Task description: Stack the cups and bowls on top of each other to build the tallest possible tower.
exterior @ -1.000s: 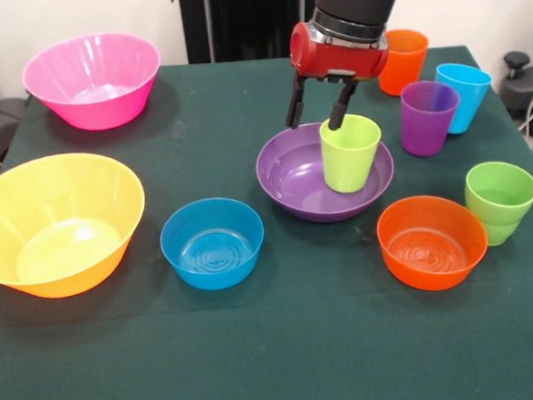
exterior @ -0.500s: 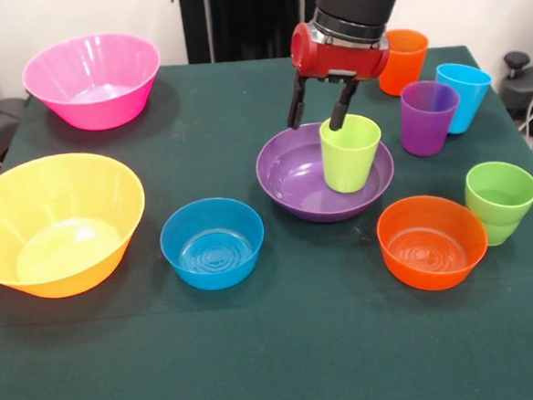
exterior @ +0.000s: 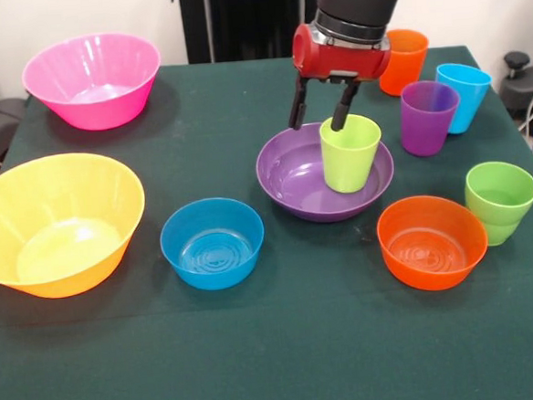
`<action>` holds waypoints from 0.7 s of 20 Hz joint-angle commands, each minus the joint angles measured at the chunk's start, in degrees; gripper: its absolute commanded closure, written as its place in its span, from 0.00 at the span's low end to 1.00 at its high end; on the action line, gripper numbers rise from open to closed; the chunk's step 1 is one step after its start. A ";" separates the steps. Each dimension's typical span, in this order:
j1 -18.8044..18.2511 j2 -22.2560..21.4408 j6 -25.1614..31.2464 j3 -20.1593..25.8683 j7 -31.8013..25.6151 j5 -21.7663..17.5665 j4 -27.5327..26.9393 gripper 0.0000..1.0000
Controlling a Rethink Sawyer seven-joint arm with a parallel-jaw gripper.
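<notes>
The hand [exterior: 318, 121] hangs above the far rim of the wide purple bowl [exterior: 292, 175], its two dark fingers [exterior: 296, 115] spread apart and gripping nothing. One fingertip sits just over the back rim of the lime-yellow cup [exterior: 350, 153], but contact cannot be confirmed.

The lime-yellow cup stands upright, mouth up, inside the purple bowl; these two pieces make up the tower so far, placed about the middle of the green worktop [exterior: 286, 345].

The small blue bowl [exterior: 212, 243] rests directly on the worktop, near the purple bowl, toward the edge where the large yellow-orange bowl [exterior: 56, 224] sits. The pink bowl [exterior: 93, 79] occupies the far corner on that same side.

The small orange bowl [exterior: 431, 241] lies just beside the purple bowl, with the green cup [exterior: 500, 202] next to it at the opposite side edge. The purple cup [exterior: 428, 117], light blue cup [exterior: 463, 96] and orange cup [exterior: 404, 60] stand upright, clustered at the other far corner.
</notes>
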 commanded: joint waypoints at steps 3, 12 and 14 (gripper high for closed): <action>1.73 0.85 -2.18 10.90 7.61 2.55 -0.90 0.00; 4.01 1.19 4.55 13.40 3.60 6.04 3.12 0.00; 4.35 1.19 5.59 13.75 2.08 6.59 3.86 0.00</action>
